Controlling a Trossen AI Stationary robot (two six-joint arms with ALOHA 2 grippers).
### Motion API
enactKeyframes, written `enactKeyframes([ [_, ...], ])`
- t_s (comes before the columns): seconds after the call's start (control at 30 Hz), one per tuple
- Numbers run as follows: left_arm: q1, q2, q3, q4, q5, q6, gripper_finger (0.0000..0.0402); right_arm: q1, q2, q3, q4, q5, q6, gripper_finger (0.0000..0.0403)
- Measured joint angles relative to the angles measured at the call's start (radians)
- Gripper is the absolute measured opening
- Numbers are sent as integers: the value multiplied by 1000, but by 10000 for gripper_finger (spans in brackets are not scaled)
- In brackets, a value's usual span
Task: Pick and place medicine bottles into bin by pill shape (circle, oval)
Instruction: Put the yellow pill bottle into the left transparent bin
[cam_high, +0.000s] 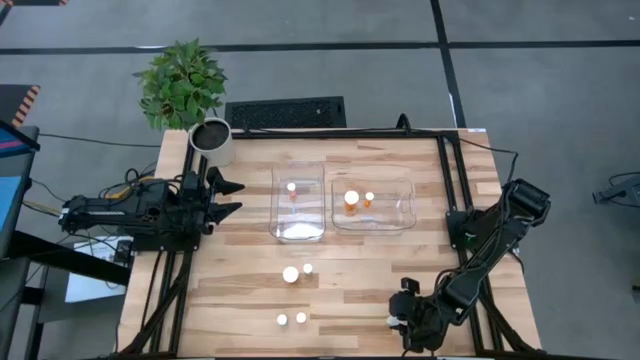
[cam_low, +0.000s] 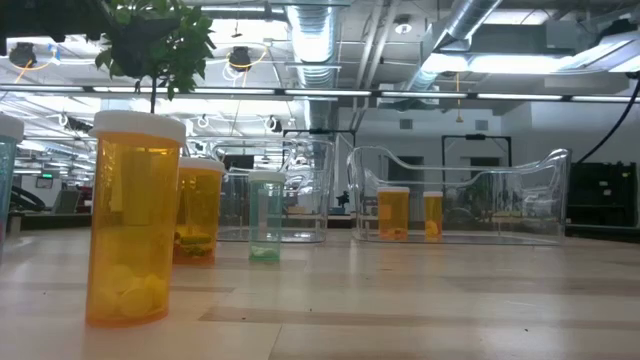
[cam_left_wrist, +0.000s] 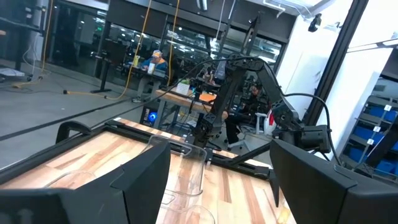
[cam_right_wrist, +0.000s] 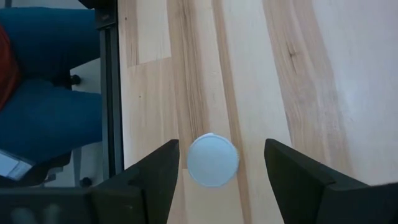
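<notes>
The wooden tabletop (cam_high: 360, 290) carries two clear plastic bins side by side near its far half. The left bin (cam_high: 298, 203) holds one small medicine bottle (cam_high: 292, 187). The right bin (cam_high: 373, 204) holds a larger bottle (cam_high: 351, 200) and a small one (cam_high: 369, 199) just beside it. A white plant pot (cam_high: 212, 141) stands at the tabletop's far left corner.

The left arm waits at the tabletop's left edge. Its tool (cam_high: 228, 197) points toward the left bin with the fingers spread wide and nothing between them.

The right arm reaches down to the near right corner. The right tool (cam_right_wrist: 221, 168) hangs above a white-capped bottle (cam_right_wrist: 212, 160), which stands upright on the wood. The fingers are spread, one on each side of the cap, and do not touch it in the wrist view.

Four more bottles stand loose on the near middle of the tabletop. A larger one (cam_high: 291, 274) has a small one (cam_high: 308, 268) just beside it. Nearer the front edge stand two small ones (cam_high: 282, 320) (cam_high: 301, 317), close together and well apart from the right tool.
</notes>
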Motion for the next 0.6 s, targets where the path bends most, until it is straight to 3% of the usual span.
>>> enactKeyframes([
  [0.6,0,0,0,0,-26,0,270,9,23,0,23,15,-19,244],
])
